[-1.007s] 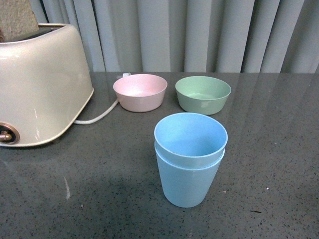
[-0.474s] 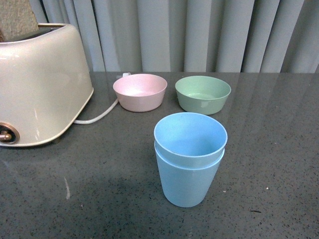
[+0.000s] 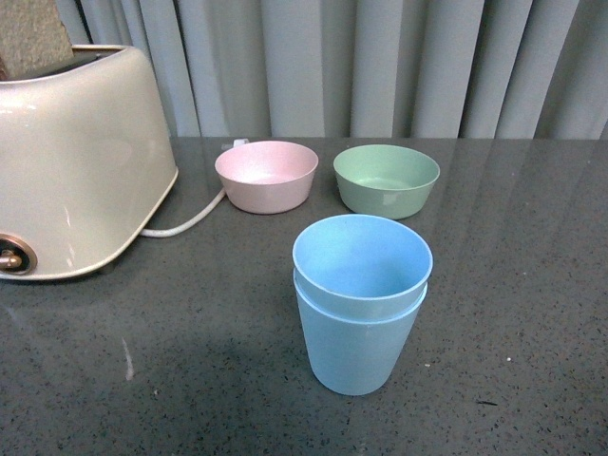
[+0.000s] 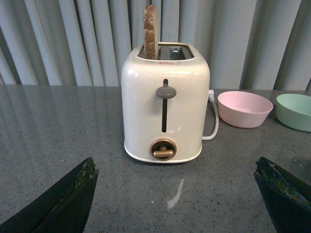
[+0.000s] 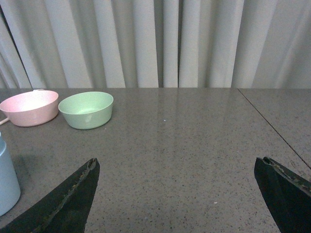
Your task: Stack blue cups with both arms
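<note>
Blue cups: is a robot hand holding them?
No. The stacked blue cups stand alone; the left gripper and right gripper are open, holding nothing.

Even, soft overhead light, all three views fairly bright and sharp. Worktop (image 3: 532, 237) shows a dull sheen toward the far curtain (image 3: 380, 66). Faint soft shadow left of the stacked cups (image 3: 360, 302). Toaster (image 4: 165, 111) has mild glare. Pincer tips dark, slightly blurred.
</note>
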Action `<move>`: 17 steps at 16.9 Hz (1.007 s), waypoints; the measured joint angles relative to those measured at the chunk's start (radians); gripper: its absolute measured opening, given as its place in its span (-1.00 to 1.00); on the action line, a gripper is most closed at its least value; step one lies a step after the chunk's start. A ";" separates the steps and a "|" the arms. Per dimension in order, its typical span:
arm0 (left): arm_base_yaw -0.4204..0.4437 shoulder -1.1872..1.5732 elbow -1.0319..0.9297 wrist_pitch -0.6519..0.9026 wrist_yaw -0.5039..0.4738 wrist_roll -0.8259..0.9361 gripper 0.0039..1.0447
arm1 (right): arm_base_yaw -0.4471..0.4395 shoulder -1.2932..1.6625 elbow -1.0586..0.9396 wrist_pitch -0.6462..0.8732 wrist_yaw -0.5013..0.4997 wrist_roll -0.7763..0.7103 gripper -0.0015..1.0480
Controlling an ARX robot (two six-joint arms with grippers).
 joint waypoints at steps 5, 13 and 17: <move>0.000 0.000 0.000 0.000 0.000 0.000 0.88 | 0.000 0.000 0.000 0.000 0.000 0.000 0.87; 0.000 0.000 0.000 0.000 0.000 0.000 0.88 | 0.000 0.000 0.000 0.000 0.000 0.000 0.87; 0.000 0.000 0.000 0.000 0.000 0.000 0.88 | 0.000 0.000 0.000 0.000 0.000 0.000 0.87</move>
